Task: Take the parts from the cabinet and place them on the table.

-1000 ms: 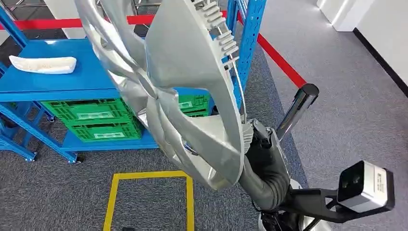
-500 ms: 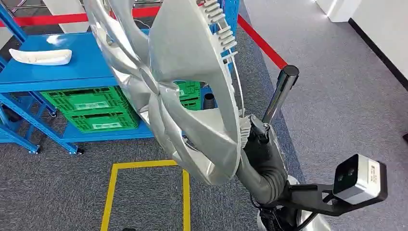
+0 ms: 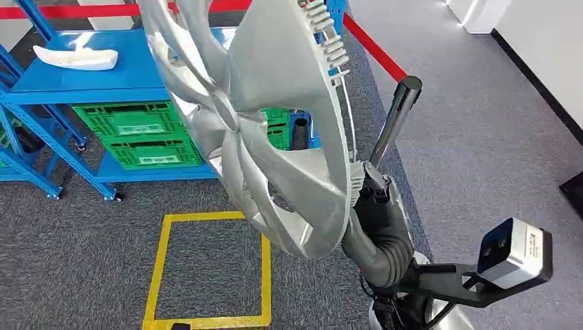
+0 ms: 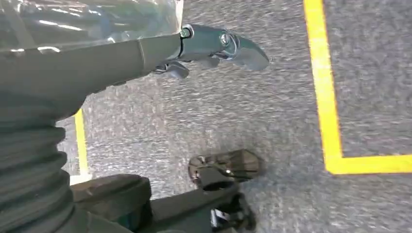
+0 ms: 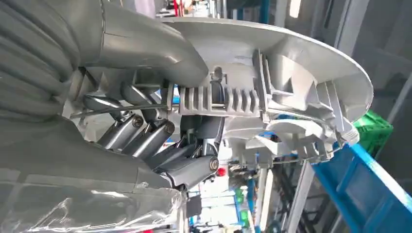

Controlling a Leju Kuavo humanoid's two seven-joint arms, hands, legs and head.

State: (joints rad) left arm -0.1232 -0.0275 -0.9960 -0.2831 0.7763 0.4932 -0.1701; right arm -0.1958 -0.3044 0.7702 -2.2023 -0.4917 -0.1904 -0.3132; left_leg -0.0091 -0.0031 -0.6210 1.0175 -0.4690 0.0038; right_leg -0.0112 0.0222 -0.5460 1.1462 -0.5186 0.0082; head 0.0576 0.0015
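My right hand grips the silver wheel cover by its ribbed rim, holding it high over the carpet (left hand carries nothing, fingers loosely extended). I judge steadiness matters: keep the disc clear of the blue cabinet.

wheel cover before cabinet; crates on lower shelf; floor square below.
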